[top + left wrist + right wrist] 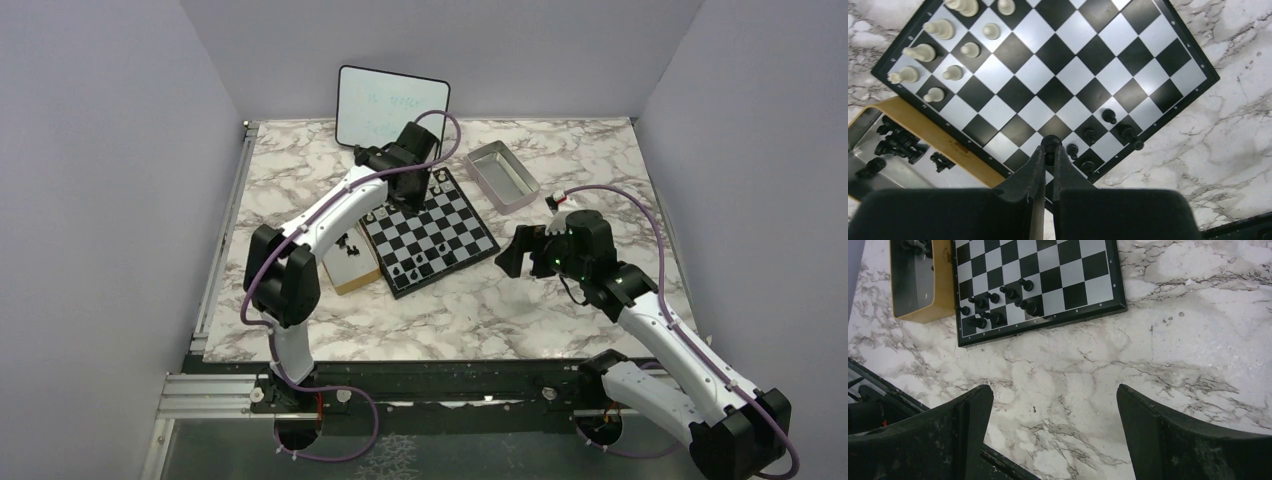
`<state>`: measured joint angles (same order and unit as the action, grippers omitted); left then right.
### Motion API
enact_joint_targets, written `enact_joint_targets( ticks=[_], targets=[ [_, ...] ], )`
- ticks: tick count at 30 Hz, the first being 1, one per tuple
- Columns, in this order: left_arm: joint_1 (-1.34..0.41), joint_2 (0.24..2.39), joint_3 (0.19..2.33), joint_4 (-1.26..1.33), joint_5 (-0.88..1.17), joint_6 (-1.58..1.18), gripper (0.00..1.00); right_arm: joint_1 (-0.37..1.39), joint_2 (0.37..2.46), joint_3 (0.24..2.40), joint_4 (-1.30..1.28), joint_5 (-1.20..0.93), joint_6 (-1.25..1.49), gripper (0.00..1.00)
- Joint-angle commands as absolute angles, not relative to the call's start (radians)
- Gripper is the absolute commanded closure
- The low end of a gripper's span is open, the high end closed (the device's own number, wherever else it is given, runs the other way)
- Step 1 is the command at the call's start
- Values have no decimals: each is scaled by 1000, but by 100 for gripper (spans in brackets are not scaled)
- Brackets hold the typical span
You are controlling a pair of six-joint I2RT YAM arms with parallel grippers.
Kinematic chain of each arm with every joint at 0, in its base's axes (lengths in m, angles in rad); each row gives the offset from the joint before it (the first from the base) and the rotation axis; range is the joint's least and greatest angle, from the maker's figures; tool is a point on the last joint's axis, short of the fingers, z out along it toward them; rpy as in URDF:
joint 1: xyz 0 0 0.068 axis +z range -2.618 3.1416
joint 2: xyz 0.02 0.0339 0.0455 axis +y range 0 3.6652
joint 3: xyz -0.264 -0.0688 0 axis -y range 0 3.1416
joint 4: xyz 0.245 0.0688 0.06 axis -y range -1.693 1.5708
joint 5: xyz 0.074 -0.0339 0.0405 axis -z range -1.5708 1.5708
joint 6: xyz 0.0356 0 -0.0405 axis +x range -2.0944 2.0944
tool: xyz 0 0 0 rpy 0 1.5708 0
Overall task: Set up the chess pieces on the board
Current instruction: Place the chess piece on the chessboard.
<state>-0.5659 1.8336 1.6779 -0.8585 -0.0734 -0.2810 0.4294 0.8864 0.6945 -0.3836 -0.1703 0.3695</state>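
- The left gripper [1050,150] is pinched almost shut; its fingers [1034,167] clamp a small black piece [1050,142] right at the tips; only the piece's rounded top shows between them.
- That gripper hangs high over the board [1048,70], above its inner squares; the held piece touches no square.
- Well below the fingertips, several other black pieces [1090,134] stand bunched in the board's corner, spread over its two outer rows; some stand close together, and none of them touches the gripper.
- White pieces [923,50] stand in two rows at the other end of the side that faces the box, well apart from the black ones.
- The box lies just beside the board's edge; more black pieces [898,142] lie jumbled inside it.
- The right gripper [1053,415] is spread wide; nothing sits between its fingers [1153,425] and they touch nothing; it hovers over bare marble table [1173,315], off the board's near-right side and clear of the rim.
- The board sits mid-table, turned cornerwise to the arms; a tray [502,175] rests near its far right side.
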Motion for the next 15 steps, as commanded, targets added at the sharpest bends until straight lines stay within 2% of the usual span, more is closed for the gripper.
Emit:
enact_joint_targets(
  ticks=[1,15],
  targets=[
    [-624,1883,1754,-870,-97,-314,94,422,858,688,-377,-182,378,0],
    [-744,2021,1846,-871,-75,-330,94,422,854,690,-374,-183,365,0]
  ],
)
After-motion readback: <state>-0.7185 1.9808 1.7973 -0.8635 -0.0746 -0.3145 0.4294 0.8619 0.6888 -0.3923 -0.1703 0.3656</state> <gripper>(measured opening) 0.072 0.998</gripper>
